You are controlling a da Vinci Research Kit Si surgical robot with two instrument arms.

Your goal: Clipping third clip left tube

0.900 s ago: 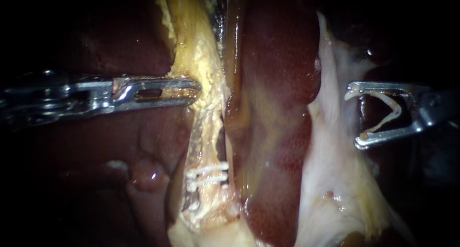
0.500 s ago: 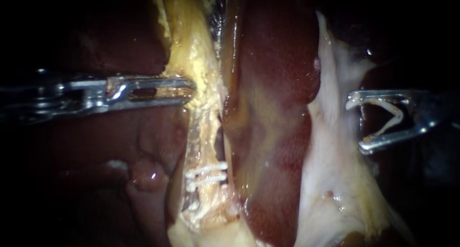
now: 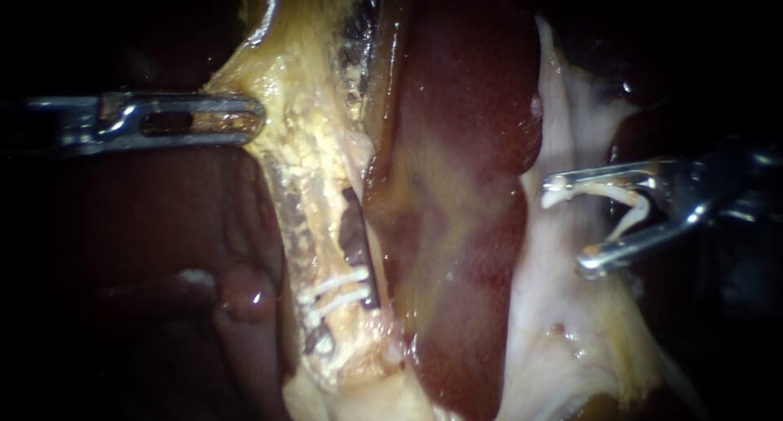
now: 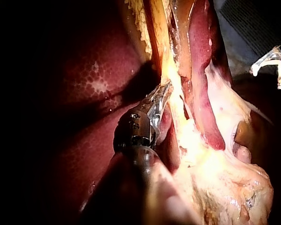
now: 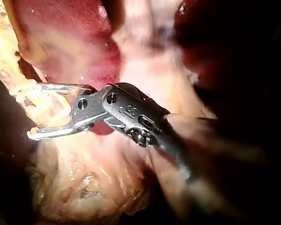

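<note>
Dark liver [image 3: 155,225] behind. Left tube [image 3: 325,225], two clips [image 3: 336,293] across its lower end, now stretched aside by left instrument [image 3: 249,119], jaws clamped on yellow tissue [image 3: 302,144]. Right instrument [image 3: 567,223] closer than before, jaws wide around new clip [image 3: 603,194], still well short of tube.

Maroon liver [image 4: 93,79] with pale honeycomb mottling, yellow tube [image 3: 325,221], white clips [image 3: 336,289]

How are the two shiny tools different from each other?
The left instrument has its jaws pressed together, pinching yellow tissue; the right instrument has its jaws wide apart, holding a white clip. The left lies level; the right tilts. Both are shiny metal.
</note>
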